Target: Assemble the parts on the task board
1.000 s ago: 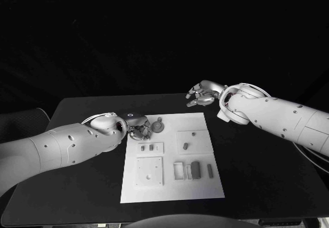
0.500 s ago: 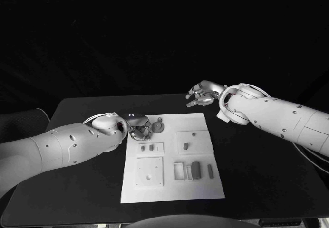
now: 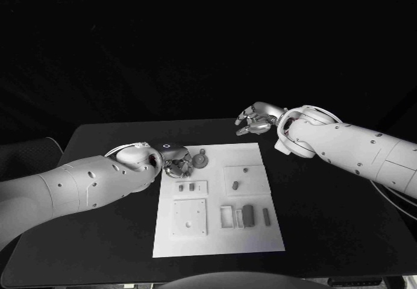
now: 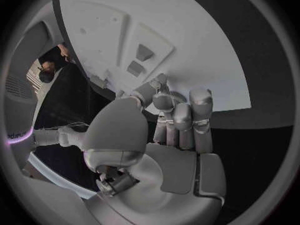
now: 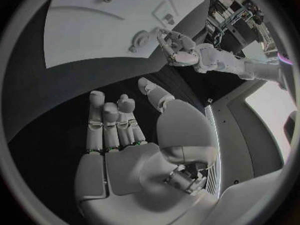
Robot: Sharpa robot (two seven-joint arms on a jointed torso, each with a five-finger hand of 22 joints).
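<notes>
The white task board (image 3: 217,238) lies in the middle of the black table. A round grey part (image 3: 200,161) sits at its far left corner, also visible as the round part (image 5: 139,38) from the right wrist. My left hand (image 3: 176,164) is right beside it with fingers (image 4: 178,116) curled at the board's edge (image 4: 206,60); they hide whether they grip the part. My right hand (image 3: 255,120) hovers over the table behind the board's far right corner, its fingers (image 5: 112,120) apart and holding nothing.
Raised white plates with small grey parts sit on the board: one (image 3: 190,188) near the left hand, one (image 3: 244,179) to its right, one (image 3: 188,217) nearer me. Several upright grey parts (image 3: 247,215) stand in slots. Black table (image 3: 338,205) surrounds the board.
</notes>
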